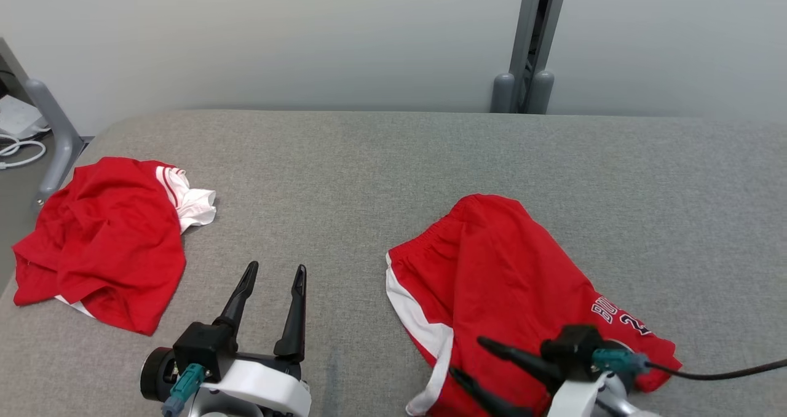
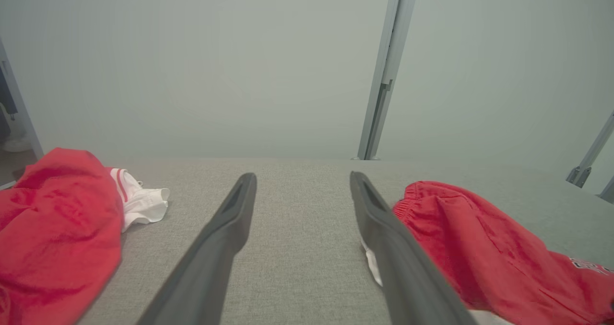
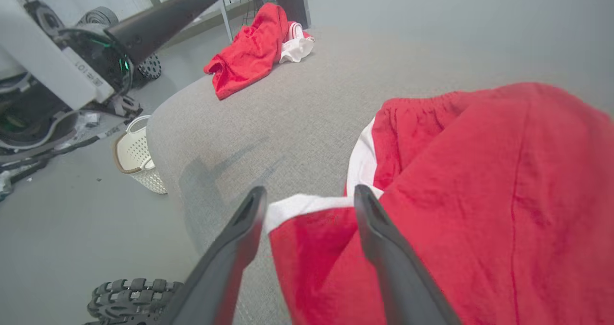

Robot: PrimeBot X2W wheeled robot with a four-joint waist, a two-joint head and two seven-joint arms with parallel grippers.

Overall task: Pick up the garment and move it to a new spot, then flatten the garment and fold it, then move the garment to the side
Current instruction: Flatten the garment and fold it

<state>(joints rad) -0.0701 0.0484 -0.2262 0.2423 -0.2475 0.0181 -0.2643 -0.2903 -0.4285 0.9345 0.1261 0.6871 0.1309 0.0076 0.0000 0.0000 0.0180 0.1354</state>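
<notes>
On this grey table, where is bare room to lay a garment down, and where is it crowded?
Free: the middle strip between the crumpled red garment and the red shorts, beyond the left gripper; also the whole far band of the table. Crowded: the near right, under the right gripper.

White lettering (image 1: 618,318) on red shorts (image 1: 504,269), partly legible: "BU" above "2", remainder unreadable. Label (image 3: 88,73) on white robot arm (image 3: 43,61): "101".
</notes>
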